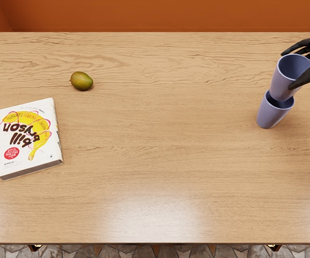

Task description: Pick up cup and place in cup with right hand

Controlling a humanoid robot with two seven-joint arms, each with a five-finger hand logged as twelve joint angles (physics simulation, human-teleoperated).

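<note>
At the upper right of the frame, the right hand (287, 70) is clamped on a blue cup (282, 83), its thumb across the near side and its other fingers behind the rim. The held cup's bottom overlaps the mouth of a second blue cup (273, 114) on the wooden tabletop (166, 156), though I cannot tell how far inside it sits, if at all. A green-brown mango (82, 81) lies at the upper left, and a white book (23, 153) with a yellow banana on its cover lies below it at the far left.
</note>
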